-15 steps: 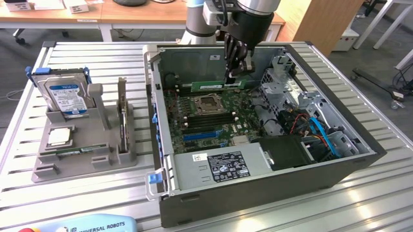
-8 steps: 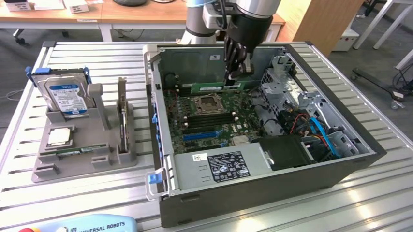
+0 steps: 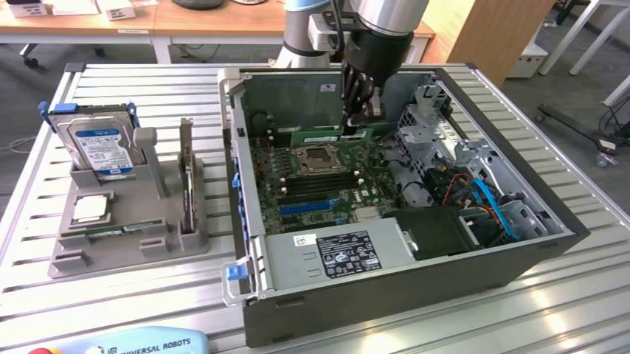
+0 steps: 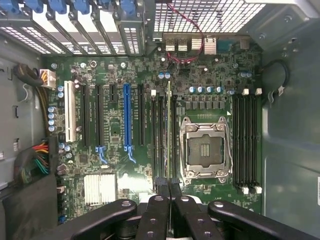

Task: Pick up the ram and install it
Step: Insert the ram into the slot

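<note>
The fingers [image 4: 160, 192] are pressed together on the ram [image 4: 169, 125], gripping one end of its top edge. In the wrist view the thin green stick shows edge-on. Its long axis runs straight out from the fingertips across the motherboard [image 4: 145, 160], parallel with the black memory slots [image 4: 161, 135] on either side of it. The open processor socket [image 4: 205, 147] lies just beside the ram, and a second bank of slots [image 4: 245, 140] sits beyond the socket.

In the exterior view the fingers [image 3: 352, 110] reach down into the open computer case [image 3: 394, 287]. The ram [image 3: 320, 137] stands on its long edge directly below them, its flat face upright. Its length stretches from the fingers toward the exterior view's left, just behind the socket [image 3: 317, 158]. I cannot tell whether its lower edge is already seated in a slot or only resting over it.

Well away from the fingers, outside the case on the slatted counter [image 3: 147, 295], a grey holder [image 3: 187, 228] carries a hard drive [image 3: 99, 144].
</note>
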### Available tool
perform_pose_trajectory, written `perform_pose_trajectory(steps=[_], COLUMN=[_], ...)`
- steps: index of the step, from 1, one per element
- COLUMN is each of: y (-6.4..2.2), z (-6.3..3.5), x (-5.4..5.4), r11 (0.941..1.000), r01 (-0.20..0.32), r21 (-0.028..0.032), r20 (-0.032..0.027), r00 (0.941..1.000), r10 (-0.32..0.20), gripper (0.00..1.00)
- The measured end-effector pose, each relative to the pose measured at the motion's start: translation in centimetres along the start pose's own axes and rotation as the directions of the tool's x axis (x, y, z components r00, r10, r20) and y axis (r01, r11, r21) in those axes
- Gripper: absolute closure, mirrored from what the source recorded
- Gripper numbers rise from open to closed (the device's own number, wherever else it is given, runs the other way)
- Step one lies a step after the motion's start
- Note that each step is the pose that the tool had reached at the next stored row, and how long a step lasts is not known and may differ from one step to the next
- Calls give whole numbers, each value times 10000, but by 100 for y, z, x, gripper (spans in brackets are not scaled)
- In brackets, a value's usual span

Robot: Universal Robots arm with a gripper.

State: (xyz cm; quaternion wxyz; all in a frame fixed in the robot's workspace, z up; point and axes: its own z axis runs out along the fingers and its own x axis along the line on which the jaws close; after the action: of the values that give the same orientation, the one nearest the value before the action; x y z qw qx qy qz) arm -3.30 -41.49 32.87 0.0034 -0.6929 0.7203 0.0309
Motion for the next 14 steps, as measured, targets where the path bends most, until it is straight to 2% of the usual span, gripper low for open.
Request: perform_pose_trajectory(steps=[14], y=[-49], z=[12], x=[-2], r11=[10000], r01=[-2], r21=[0], r20=[11], r00=[10000], r10=[2], gripper=[88])
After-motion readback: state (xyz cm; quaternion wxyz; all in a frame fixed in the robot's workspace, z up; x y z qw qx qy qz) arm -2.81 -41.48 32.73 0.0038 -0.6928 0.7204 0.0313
